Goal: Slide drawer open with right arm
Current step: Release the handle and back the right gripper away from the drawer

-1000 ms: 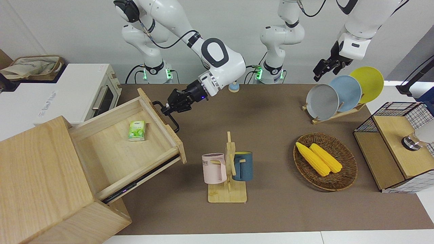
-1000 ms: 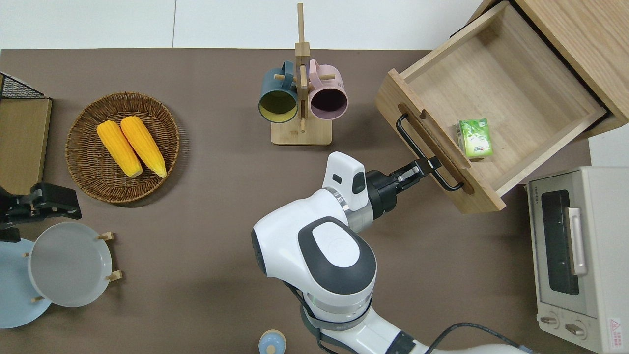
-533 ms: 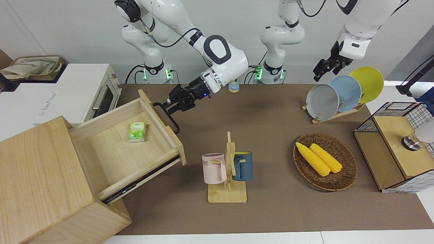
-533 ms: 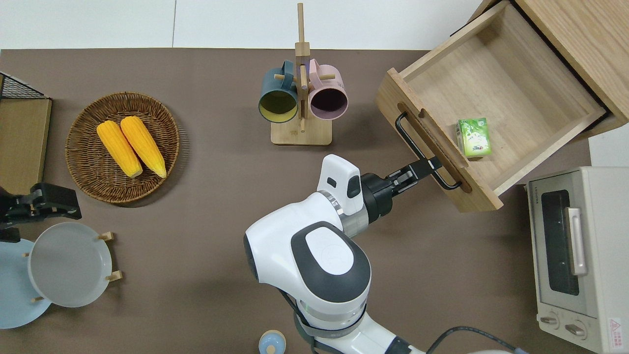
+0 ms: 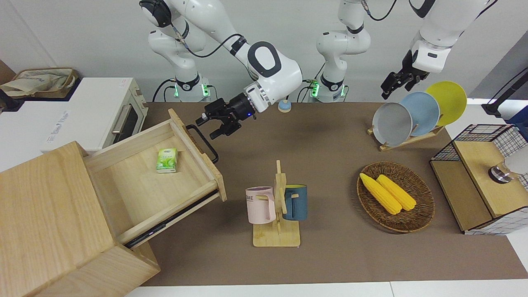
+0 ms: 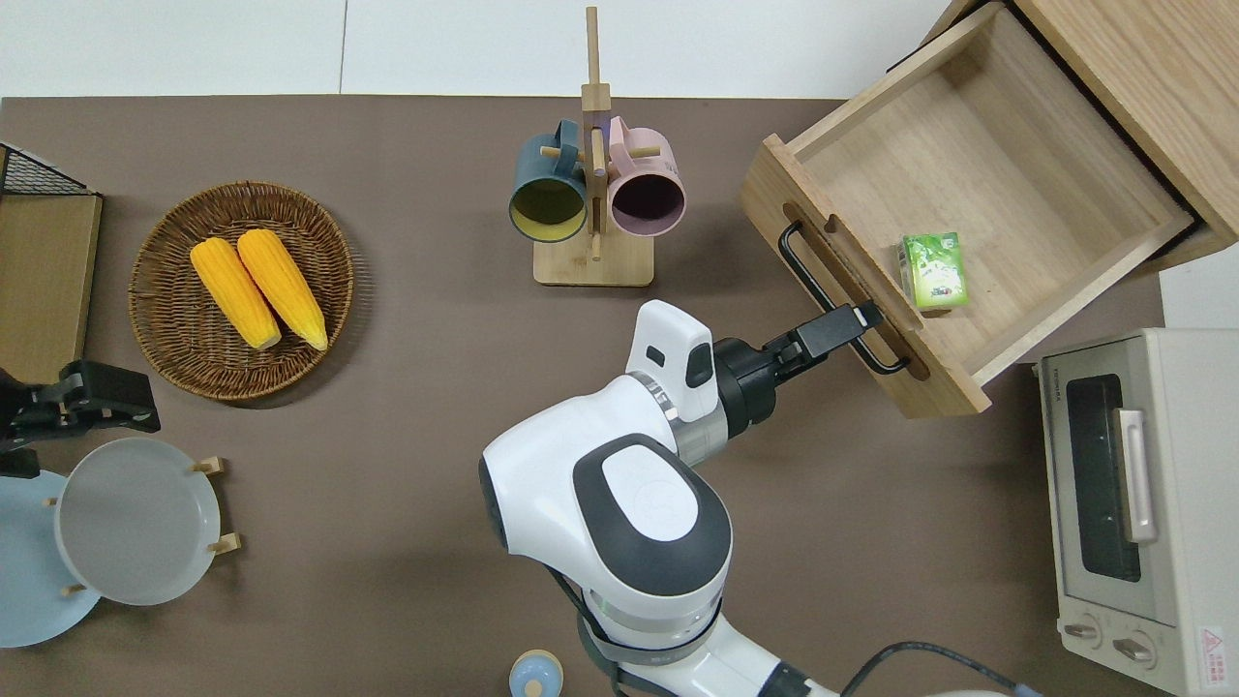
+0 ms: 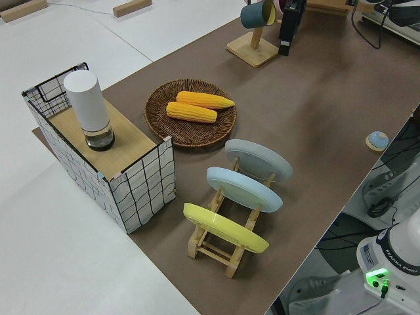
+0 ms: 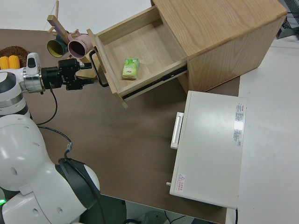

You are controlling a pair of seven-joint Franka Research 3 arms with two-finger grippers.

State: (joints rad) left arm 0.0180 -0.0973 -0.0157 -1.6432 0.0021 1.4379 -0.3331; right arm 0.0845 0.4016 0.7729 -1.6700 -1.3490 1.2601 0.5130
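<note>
At the tabletop's corner farthest from the robots, toward the right arm's end, the drawer [image 5: 144,181] stands pulled out of its cabinet [image 5: 49,218], front angled toward the robots and the tabletop's middle, its black bar handle [image 6: 837,295] running diagonally. The right gripper [image 5: 210,126] hangs beside the handle, fingers spread wide, gripping nothing. The left arm is parked.

Wicker basket [image 7: 157,115] holding two corn cobs [image 7: 197,106]; rack [image 7: 216,246] carrying yellow, blue and grey plates near it; white cylinder [image 7: 88,108] standing on wire-mesh box [image 7: 141,187]; teal mug [image 7: 257,13] hanging on wooden stand [image 7: 252,49].
</note>
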